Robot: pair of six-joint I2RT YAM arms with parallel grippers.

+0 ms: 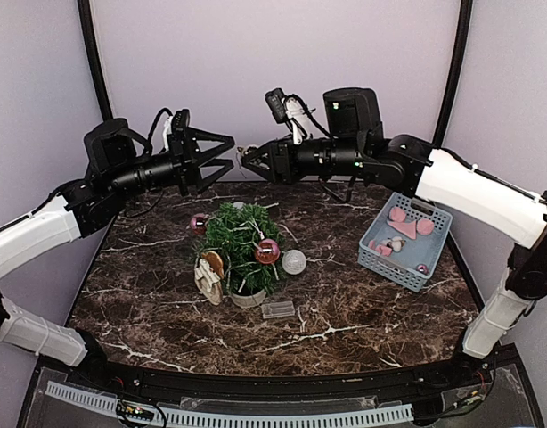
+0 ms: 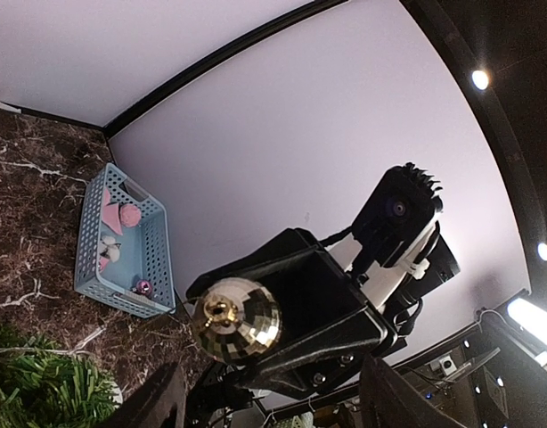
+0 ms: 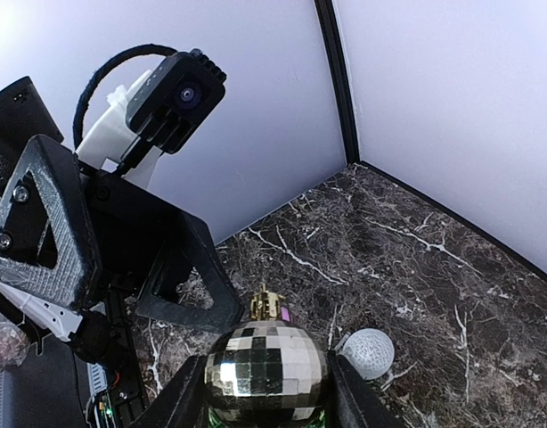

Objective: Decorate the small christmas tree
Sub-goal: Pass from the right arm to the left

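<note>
The small christmas tree stands mid-table in a pale pot and carries a pink bauble, a second pink bauble and a beige ornament. My right gripper is high above the back of the table, shut on a gold mirror-ball ornament, which also shows in the left wrist view. My left gripper is open and empty, facing the right gripper at close range, its fingers spread on either side of the ball without touching it.
A silver glitter ball lies on the table just right of the tree. A small clear piece lies in front of the pot. A blue basket with pink ornaments stands at the right.
</note>
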